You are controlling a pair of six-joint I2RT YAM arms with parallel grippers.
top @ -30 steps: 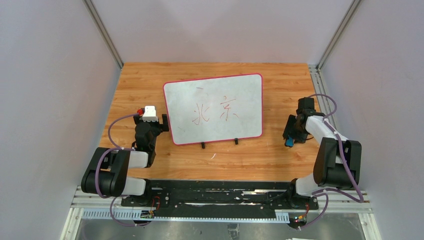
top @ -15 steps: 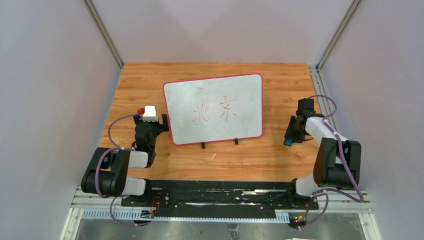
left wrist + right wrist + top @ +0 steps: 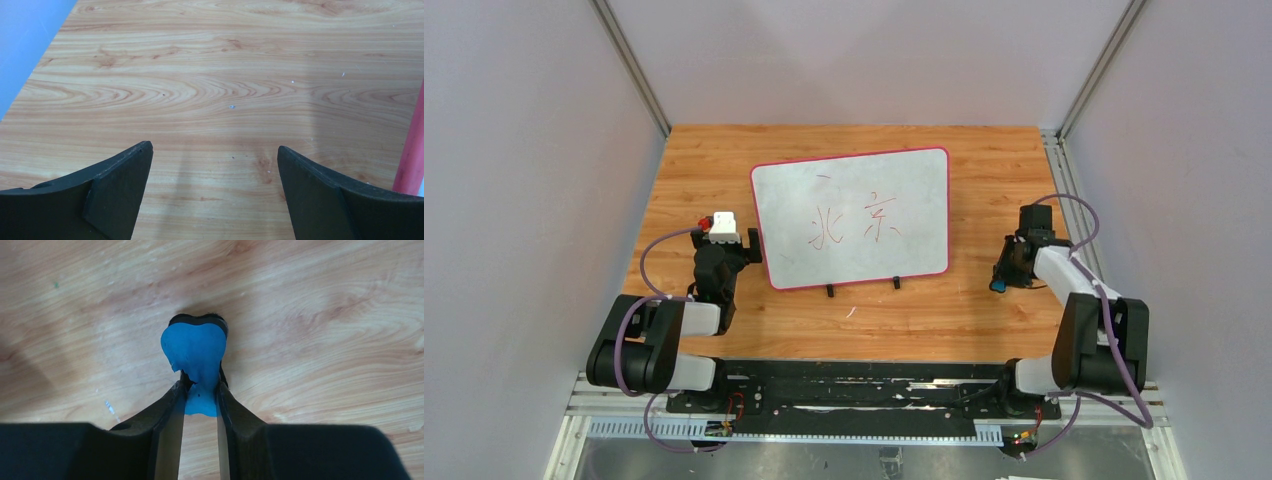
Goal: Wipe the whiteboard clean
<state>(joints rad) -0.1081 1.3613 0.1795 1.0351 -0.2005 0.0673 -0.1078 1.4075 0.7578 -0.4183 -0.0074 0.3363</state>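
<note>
Two red handwritten Chinese characters (image 3: 828, 228), 北京, stand near the middle of the whiteboard (image 3: 854, 180), on the worktop's (image 3: 704, 170) far half.

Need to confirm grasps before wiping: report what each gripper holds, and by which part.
Right gripper pinches the blue eraser by its near end. Left gripper is open, holding nothing.

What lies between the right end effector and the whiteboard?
Only bare tabletop, as the top view shows. The right end effector, gripping a blue eraser, sits apart from the whiteboard, off its right edge.
</note>
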